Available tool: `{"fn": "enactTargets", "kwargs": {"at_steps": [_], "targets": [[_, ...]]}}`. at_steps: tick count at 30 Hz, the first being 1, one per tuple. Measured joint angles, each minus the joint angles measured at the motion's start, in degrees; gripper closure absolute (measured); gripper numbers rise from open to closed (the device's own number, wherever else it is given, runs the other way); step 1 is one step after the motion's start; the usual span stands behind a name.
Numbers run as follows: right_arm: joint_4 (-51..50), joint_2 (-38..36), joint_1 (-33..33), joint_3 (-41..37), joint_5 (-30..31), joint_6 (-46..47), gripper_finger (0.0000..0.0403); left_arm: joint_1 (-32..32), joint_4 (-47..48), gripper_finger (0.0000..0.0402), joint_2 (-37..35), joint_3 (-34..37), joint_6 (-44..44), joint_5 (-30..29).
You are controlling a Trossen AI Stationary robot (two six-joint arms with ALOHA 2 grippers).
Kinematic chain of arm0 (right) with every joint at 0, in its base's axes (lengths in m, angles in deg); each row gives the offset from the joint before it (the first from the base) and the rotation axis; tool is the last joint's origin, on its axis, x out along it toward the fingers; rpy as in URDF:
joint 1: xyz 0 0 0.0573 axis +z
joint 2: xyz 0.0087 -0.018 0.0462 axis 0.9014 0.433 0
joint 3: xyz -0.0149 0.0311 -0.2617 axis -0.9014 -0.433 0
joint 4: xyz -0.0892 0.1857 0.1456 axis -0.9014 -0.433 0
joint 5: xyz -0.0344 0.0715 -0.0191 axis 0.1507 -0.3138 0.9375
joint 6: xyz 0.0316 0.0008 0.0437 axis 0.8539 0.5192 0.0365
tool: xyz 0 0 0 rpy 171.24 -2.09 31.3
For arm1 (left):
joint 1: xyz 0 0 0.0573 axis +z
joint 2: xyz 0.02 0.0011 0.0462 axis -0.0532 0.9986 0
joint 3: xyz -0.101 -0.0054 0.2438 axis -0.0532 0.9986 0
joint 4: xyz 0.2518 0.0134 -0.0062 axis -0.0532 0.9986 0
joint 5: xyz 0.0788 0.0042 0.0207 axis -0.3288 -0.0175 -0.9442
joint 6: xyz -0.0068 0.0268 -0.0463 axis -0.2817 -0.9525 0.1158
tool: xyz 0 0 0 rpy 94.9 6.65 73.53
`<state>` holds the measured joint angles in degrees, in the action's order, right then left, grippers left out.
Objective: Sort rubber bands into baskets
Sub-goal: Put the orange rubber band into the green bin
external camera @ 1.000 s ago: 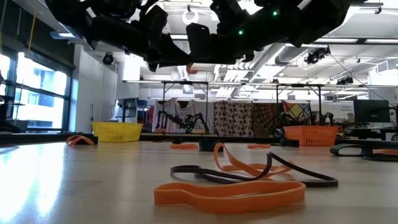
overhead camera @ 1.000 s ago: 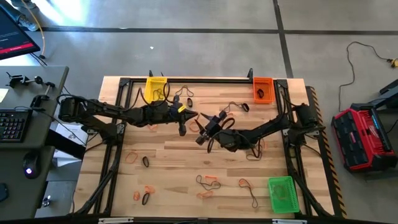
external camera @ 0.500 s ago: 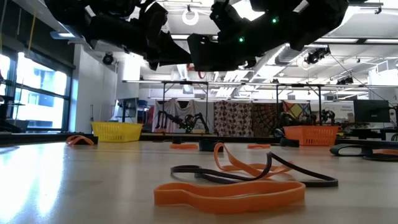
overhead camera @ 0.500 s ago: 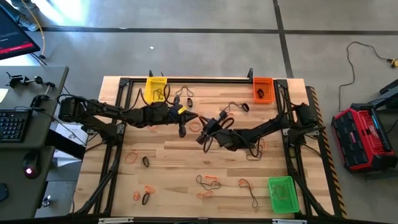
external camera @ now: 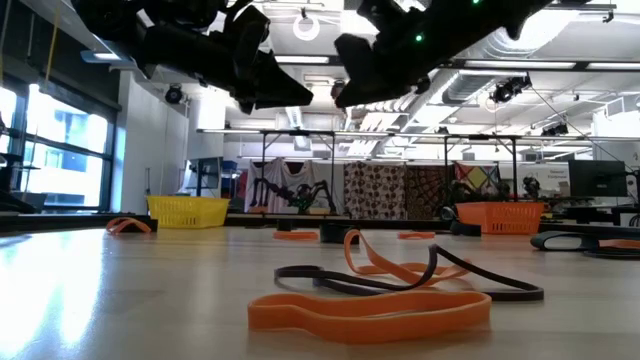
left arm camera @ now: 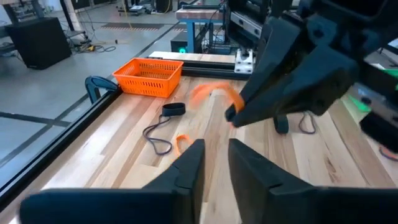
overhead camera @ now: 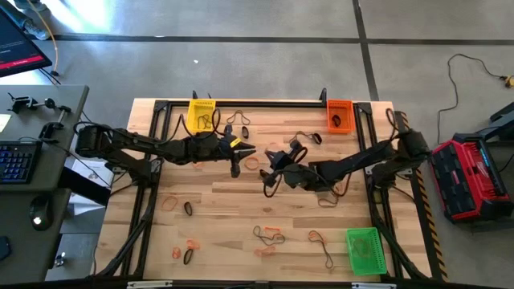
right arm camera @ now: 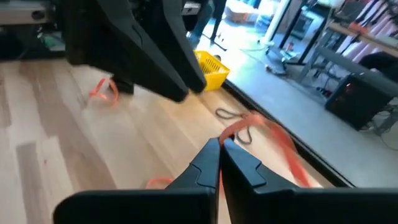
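Above the table's middle my two grippers face each other with a small gap between their tips. My right gripper is shut on an orange rubber band. My left gripper stands open just to its left, with nothing between its fingers. The yellow basket stands on the table at the far left. The orange basket stands at the far right and the green basket at the near right. My right gripper pinches the orange band at one end of its loop between its two fingertips. The fingers come roughly level from the table's right. The rest of the loop trails slack from the tips, clear of the table.
Loose orange and black bands lie about the table, at the near middle, the near left and the left. A black frame borders the table. A red and black case stands on the floor at the right.
My right gripper has shut on the orange band between the two grippers and drawn a little toward the table's right with it. My left gripper has opened and let the band go, staying where it was.
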<state>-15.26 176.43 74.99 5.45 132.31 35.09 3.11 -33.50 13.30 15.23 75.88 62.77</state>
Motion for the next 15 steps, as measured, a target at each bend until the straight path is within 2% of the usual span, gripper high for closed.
{"fn": "enactTargets", "kwargs": {"at_steps": [7,12,15], "targets": [[-9.83,-6.26,0.0,-0.02,-2.47,2.71,0.0402,-1.0,-0.5,0.0277,0.0,0.0,-2.15,0.33],[-18.56,-12.31,-0.02,-0.02,-11.27,8.48,0.0403,-1.03,-0.68,0.028,0.0,0.0,-0.51,2.19],[-28.65,-15.55,0.0,1.04,-16.31,14.39,0.0403,-1.01,-1.26,0.0296,0.0,0.0,0.27,3.28]]}}
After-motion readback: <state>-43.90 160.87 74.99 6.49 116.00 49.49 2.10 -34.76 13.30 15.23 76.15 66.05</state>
